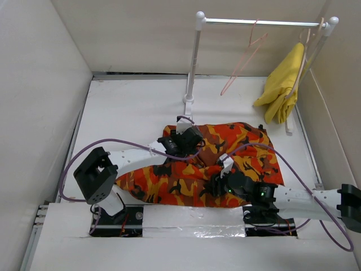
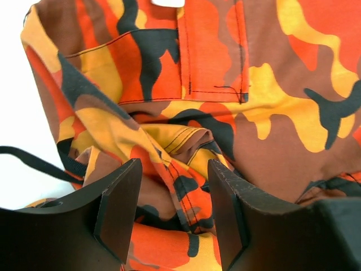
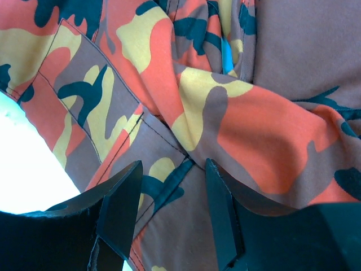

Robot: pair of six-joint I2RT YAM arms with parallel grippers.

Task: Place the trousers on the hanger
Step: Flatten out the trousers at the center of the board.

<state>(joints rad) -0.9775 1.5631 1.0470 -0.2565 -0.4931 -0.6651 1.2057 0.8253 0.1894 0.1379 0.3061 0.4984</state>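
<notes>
So here's where things stood. The trousers [image 1: 237, 141] were lying in a crumpled heap on the table [image 1: 130, 113], right underneath both grippers. Neither one had them lifted.

The left gripper [image 2: 175, 169] was down on the far-left part of the pile with its fingers [image 2: 121, 203] spread apart. In its wrist view a bunched-up fold of camo cloth sat just ahead of the gap and ran down between the two pads, but nothing was squeezing it. A stitched pocket flap lay further out in front of the tips, and a thin black strap trailed off past the left finger.

The right gripper [image 3: 172, 169] was over the near edge of the heap, and its jaws were parted too. A seam ran in between its fingers [image 3: 223, 203], with loose cloth lying under them. Bare table showed off to the left of its left finger.

The hanger [image 1: 245, 56] was nowhere near either gripper. It was hooked up on the rail [image 1: 259, 22], well beyond both of them, dangling tilted. A yellow garment [image 1: 282, 84] hung further right on the same rail.
</notes>
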